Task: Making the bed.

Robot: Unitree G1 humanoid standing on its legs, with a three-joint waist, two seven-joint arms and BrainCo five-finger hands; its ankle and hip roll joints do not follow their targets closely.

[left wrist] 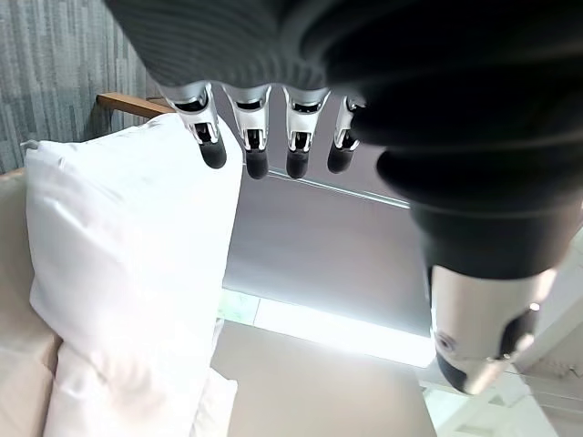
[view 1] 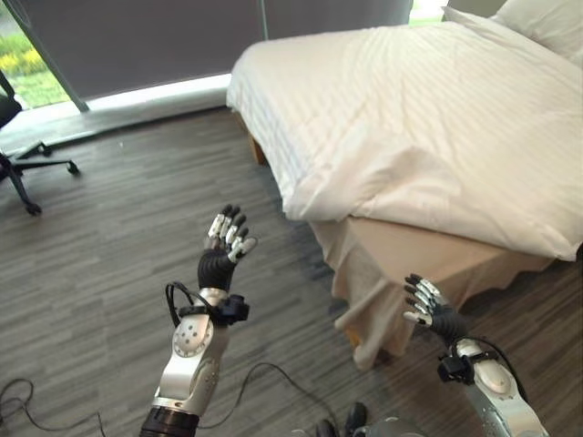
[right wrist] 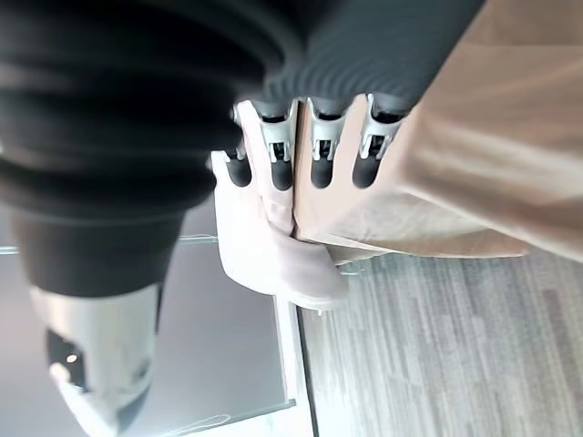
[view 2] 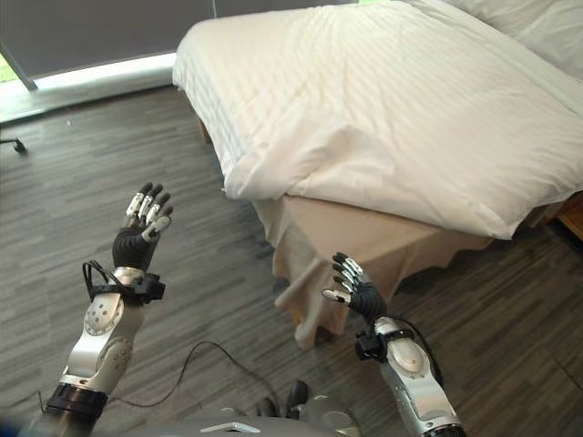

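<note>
While both arms are raised over the grey wood-plank floor [view 1: 109, 264], we note our left hand [view 1: 224, 244] held up with fingers straight, grasping nothing, well apart from the bed. Our right hand [view 2: 353, 287] is likewise released, fingers extended, just beside the hanging beige bed skirt [view 1: 383, 273]. A white striped duvet [view 1: 428, 118] covers the mattress, its near corner overhanging the skirt. White pillow [view 1: 547, 23] at the far corner.

Sitting at upper right of the frame: bed [view 1: 510, 264], duvet [view 1: 428, 118] lying on it, pillow [view 1: 542, 23] at far corner, sheet [view 1: 373, 300] hanging below; office chair [view 1: 18, 155] standing at far left.
</note>
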